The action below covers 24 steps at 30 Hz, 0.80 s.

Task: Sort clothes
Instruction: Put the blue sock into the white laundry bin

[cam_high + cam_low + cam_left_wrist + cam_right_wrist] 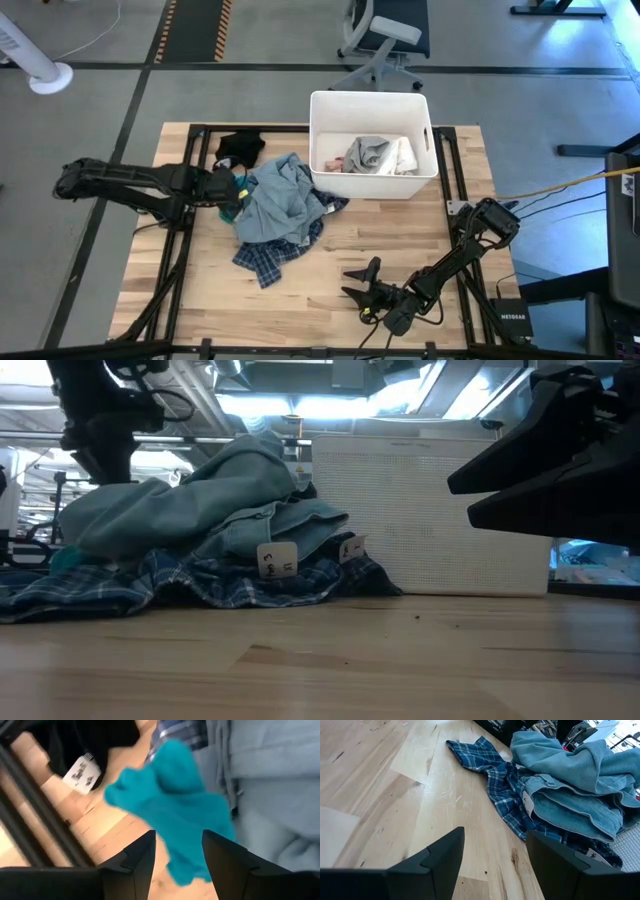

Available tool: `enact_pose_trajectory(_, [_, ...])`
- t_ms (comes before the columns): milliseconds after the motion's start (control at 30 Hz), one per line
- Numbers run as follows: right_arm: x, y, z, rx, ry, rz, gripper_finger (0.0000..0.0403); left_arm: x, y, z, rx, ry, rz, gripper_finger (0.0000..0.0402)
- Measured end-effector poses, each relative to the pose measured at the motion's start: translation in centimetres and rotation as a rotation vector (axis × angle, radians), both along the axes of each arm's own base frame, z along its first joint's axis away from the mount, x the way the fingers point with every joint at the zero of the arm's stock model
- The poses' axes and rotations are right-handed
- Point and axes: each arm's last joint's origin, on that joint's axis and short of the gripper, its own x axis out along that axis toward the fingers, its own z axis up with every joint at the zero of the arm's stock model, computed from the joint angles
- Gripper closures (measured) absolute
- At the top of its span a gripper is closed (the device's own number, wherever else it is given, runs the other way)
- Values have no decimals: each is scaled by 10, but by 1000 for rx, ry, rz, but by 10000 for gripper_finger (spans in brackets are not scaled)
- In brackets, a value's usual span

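Left claw (232,190) partly open; right claw (358,283) spread, low.

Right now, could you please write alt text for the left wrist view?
The left hand, fingers open, hovers above a teal garment on the wooden table. Light blue-grey fabric lies beside it, and a black garment with a white tag beyond.

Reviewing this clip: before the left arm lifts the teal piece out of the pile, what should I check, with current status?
1. Left gripper straddling the teal garment: not yet, still above it.
2. Fingers closed on it: not ok, open.
3. Only teal between the fingers, not the light blue-grey garment: cannot tell yet.
4. White bin has room: ok; a few garments lie inside.
5. Right gripper clear of the pile: ok, open, near the table's front edge.
6. Plaid garment will stay down: cannot tell.
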Motion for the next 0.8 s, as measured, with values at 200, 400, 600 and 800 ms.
enact_pose_trajectory(200, [0, 0, 0, -1, -1, -2, 171, 6, 10, 2, 7, -52, 30, 244])
enact_pose_trajectory(400, [0, 0, 0, -1, -1, -2, 171, 6, 20, 1, 46, -71, 123, 244])
enact_pose_trajectory(600, [0, 0, 0, -2, -1, -2, 171, 9, 22, -16, 50, -81, 108, 244])
enact_pose_trajectory(800, [0, 0, 0, -2, 0, -1, 171, 3, 23, -31, 46, -15, 111, 250])
